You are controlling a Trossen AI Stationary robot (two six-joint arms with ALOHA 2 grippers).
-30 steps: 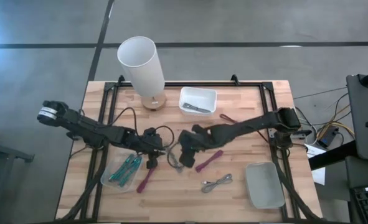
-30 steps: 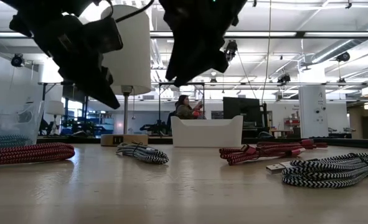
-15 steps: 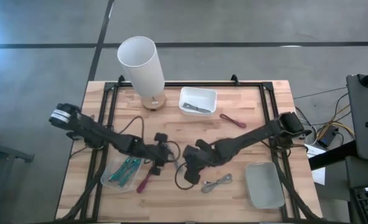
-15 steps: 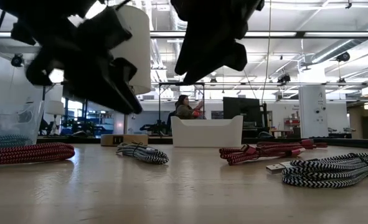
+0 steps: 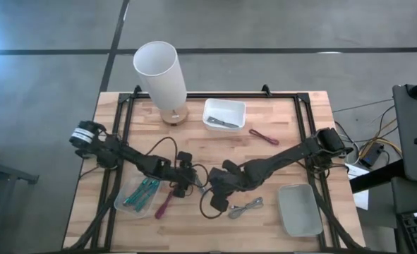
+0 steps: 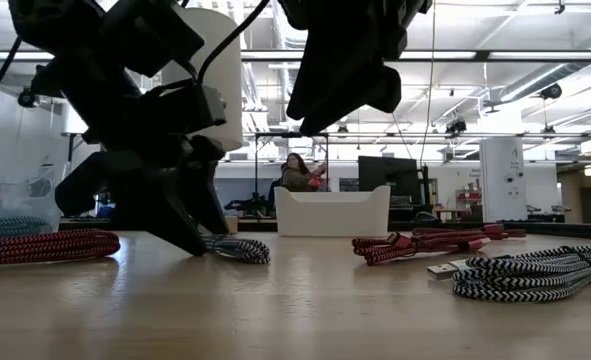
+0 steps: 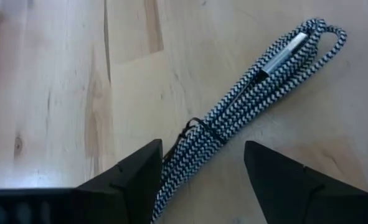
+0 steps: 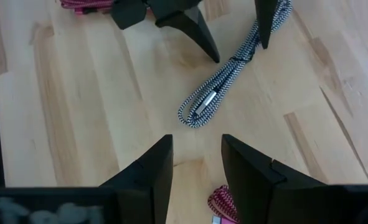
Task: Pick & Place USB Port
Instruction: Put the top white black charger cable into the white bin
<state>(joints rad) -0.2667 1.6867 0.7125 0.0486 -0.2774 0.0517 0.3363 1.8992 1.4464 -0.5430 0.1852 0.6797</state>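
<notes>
A black-and-white braided USB cable (image 7: 252, 93) lies coiled on the wooden table, its silver plug (image 8: 202, 102) at one end of the bundle. My left gripper (image 7: 202, 186) is down at the table top, open, with one finger on each side of the cable (image 8: 224, 81); whether a finger touches the cable cannot be seen. In the low view it stands right at the cable (image 6: 230, 245). My right gripper (image 8: 196, 168) hovers open above the table just right of it (image 5: 219, 196), with nothing between its fingers.
A white bin (image 5: 224, 114) and a tall white cylinder (image 5: 160, 70) stand at the far side. A tray of teal cables (image 5: 139, 194), a magenta cable (image 5: 164, 204), a grey cable (image 5: 247, 207) and a clear tray (image 5: 300, 210) lie near the front edge. A red cable (image 5: 264, 135) lies far right.
My left gripper has moved toward the table's right and near edge, come down to the table and opened over the braided cable. My right gripper has shifted toward the near edge and stayed above the table. The cable has not moved.
</notes>
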